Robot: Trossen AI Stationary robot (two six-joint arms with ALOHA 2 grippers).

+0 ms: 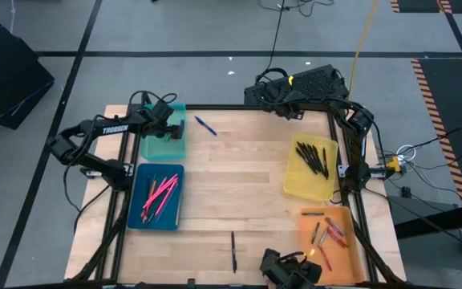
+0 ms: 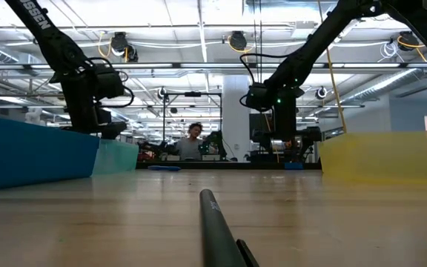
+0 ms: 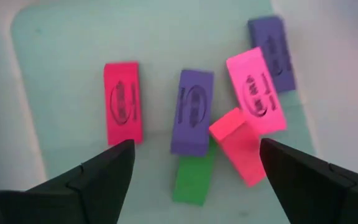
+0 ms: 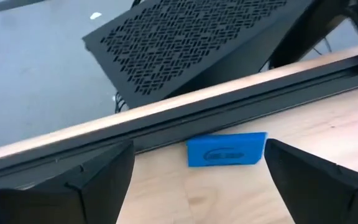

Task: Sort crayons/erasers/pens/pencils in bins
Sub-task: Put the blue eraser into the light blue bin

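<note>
The left claw (image 3: 194, 165) hangs wide open and empty above the erasers (image 3: 193, 111) in the teal bin (image 1: 164, 143). At the counter's twelve o'clock edge, the right claw (image 4: 197, 171), also open, frames a blue eraser (image 4: 227, 149); I judge closing on it comes next.

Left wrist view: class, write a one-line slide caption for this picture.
Open left gripper hovers above six erasers lying in the teal bin: pink, purple and green.

"TROSSEN" on the left arm (image 1: 111, 128).
</note>
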